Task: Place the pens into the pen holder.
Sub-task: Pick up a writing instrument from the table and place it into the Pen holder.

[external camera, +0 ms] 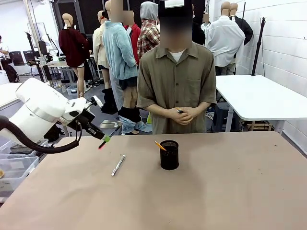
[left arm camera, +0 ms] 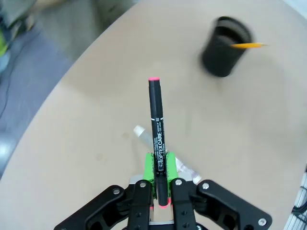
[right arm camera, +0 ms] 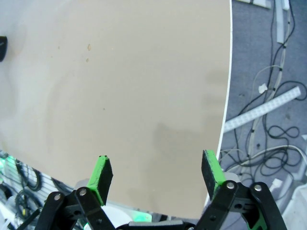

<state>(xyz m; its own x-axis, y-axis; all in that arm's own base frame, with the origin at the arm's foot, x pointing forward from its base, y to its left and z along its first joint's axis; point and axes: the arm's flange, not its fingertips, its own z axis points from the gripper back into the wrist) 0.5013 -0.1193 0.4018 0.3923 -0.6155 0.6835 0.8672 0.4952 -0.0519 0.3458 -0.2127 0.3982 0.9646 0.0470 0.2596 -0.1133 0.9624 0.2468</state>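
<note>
In the front view, the left gripper point(external camera: 105, 139) is reaching in from the left of the frame. Its fingers point(left arm camera: 149, 167) are clamping a black pen point(left arm camera: 157, 124) near one end. The pen's pink tip is pointing down and to the left, and the pen seems to be hanging clear of the table point(external camera: 230, 191).

A silver pen point(external camera: 118, 165) is lying flat on the table, left of centre. In the left wrist view it is lying directly beneath the held pen.

The holder point(external camera: 169, 155) is standing upright at the centre of the front view. An orange pencil point(external camera: 159, 145) is leaning inside it, with its end poking over the rim.

The right gripper point(right arm camera: 158, 165) is showing at the bottom of its wrist view, above a bare stretch of table near the edge. Its fingers are standing wide apart with nothing between them.

A person is standing beyond the table at top centre, clasping both hands point(external camera: 184, 115).

The task looks about a third done. The pencil is in the holder. The black pen is in the fingers and needs carrying right to the holder. The silver pen is waiting to be picked up.
</note>
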